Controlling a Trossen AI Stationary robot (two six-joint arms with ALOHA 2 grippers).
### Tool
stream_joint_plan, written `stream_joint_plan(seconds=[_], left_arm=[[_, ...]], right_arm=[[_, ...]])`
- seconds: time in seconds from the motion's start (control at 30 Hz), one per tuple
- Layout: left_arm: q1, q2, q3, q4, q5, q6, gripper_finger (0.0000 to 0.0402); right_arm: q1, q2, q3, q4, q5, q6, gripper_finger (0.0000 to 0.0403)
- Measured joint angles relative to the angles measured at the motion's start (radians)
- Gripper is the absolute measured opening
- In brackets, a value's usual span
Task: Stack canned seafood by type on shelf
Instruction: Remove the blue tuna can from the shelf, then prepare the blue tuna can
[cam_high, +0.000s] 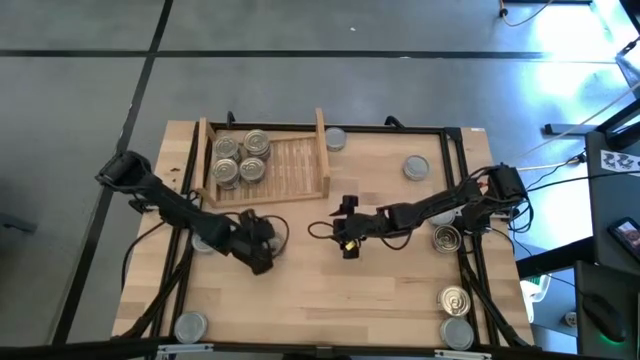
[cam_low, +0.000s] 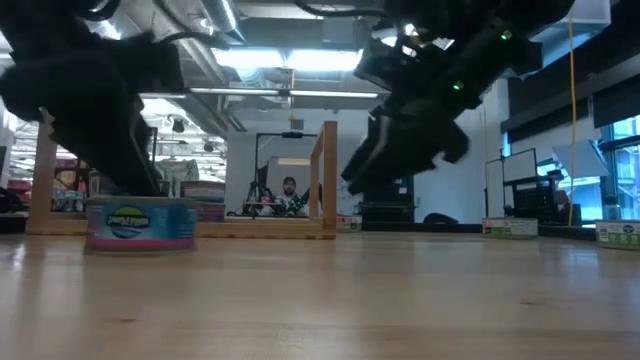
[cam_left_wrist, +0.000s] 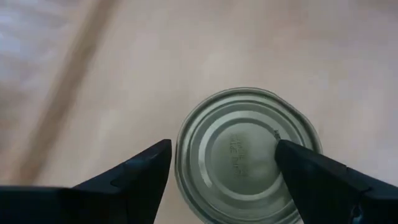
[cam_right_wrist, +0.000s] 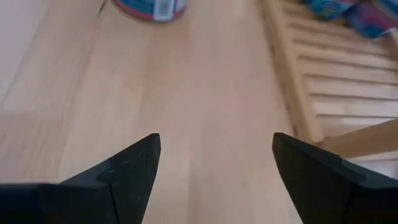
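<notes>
The shelf stands at the table's far left and holds several cans at its left end. In the left wrist view a grey-topped can stands on the table. My left gripper is open above it, its right finger over the lid. From above, that gripper hides this can. A can with a blue and pink label stands under my left arm. My right gripper hangs open over bare wood mid-table, with nothing between its fingers.
Loose cans stand behind the shelf's right board, at the far right, under my right arm and at the near right corner. Two more stand by my left arm and near left. A person sits beyond the table.
</notes>
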Motion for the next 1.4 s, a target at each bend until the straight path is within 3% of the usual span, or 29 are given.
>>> stream_joint_plan(seconds=[0.17, 0.4, 0.6, 0.7, 0.8, 0.9, 1.03, 1.17, 1.27, 1.4], left_arm=[[0.014, 0.04, -0.03, 0.331, 0.018, 0.18, 0.0292], [0.075, 0.251, -0.001, 0.647, 0.025, 0.29, 0.0292], [0.106, 0.345, 0.175, 0.616, 0.047, 0.463, 0.0292], [0.11, 0.324, 0.28, 0.471, 0.045, 0.494, 0.0292], [0.087, 0.27, 0.353, 0.244, 0.04, 0.405, 0.0292], [0.034, 0.221, 0.344, 0.141, 0.031, 0.285, 0.0292], [-0.078, 0.193, 0.281, 0.167, -0.073, 0.132, 0.0292], [-0.163, 0.213, 0.195, 0.224, -0.148, -0.032, 0.0292], [-0.201, 0.225, 0.138, 0.298, -0.179, -0.131, 0.0292], [-0.214, 0.243, 0.078, 0.401, -0.19, -0.173, 0.0292]], right_arm=[[0.034, 0.0, 0.0, -0.096, -0.01, -0.009, 0.0312], [0.092, 0.0, 0.0, -0.194, -0.01, -0.001, 0.0312], [0.098, 0.0, 0.0, -0.255, -0.01, 0.041, 0.0312], [0.101, -0.016, 0.0, -0.271, -0.019, 0.069, 0.0312], [0.109, -0.05, 0.0, -0.248, -0.067, 0.105, 0.0312], [0.111, -0.06, 0.0, -0.115, -0.15, 0.137, 0.0312], [0.11, -0.011, 0.003, 0.177, -0.26, 0.153, 0.0312], [0.109, 0.093, 0.0, 0.352, -0.279, 0.149, 0.0311], [0.108, 0.147, 0.0, 0.37, -0.267, 0.143, 0.0294], [0.108, 0.167, -0.001, 0.343, -0.236, 0.138, 0.0227]])
